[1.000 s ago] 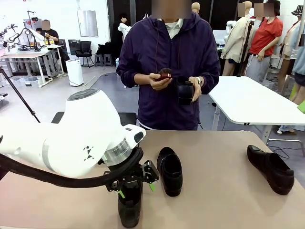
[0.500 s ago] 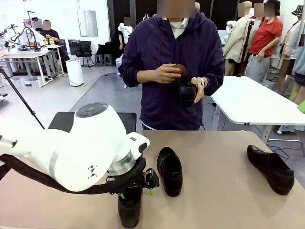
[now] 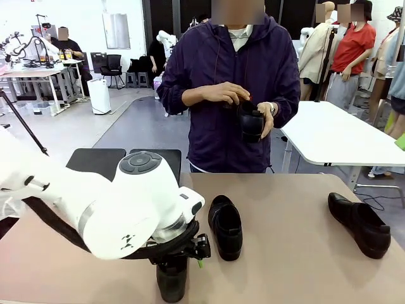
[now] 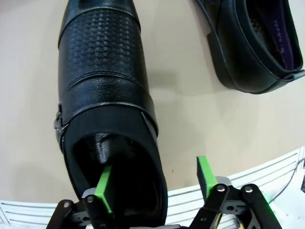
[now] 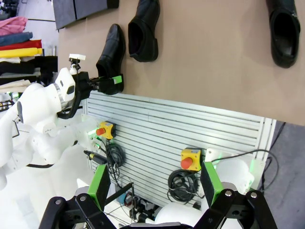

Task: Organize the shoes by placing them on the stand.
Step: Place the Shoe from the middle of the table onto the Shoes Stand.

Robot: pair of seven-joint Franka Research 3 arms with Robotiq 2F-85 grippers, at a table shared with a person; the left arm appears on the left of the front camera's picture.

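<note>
left claw (image 3: 182,248) (image 4: 155,177): spread, straddling one side wall of the near shoe at its heel end. one green pad (image 4: 104,183) sits inside the opening. the other pad (image 4: 205,175) hangs outside with a gap to the leather, so nothing is pinched.
near shoe (image 3: 171,282) (image 4: 102,90) (image 5: 110,50): flat on the table (image 3: 297,266) at the robot's edge. its long axis runs near to far, heel at the claw, toe toward the person.
middle shoe (image 3: 226,227) (image 4: 252,43) (image 5: 143,31): just beside the near shoe on its right, not touching, a little farther in. its long axis is nearly parallel, toe also pointing away.
right shoe (image 3: 359,225) (image 5: 285,33): well apart, near the table's right side, long axis slanted across the top.
fourth shoe (image 3: 251,121): off the table, between the person's hands (image 3: 221,94). which way it points is hard to tell.
stand (image 3: 101,161) (image 5: 78,12): flat and black at the far left, behind the left arm.
right claw (image 5: 155,186): spread wide, holding nothing, high over the robot's edge of the table.
</note>
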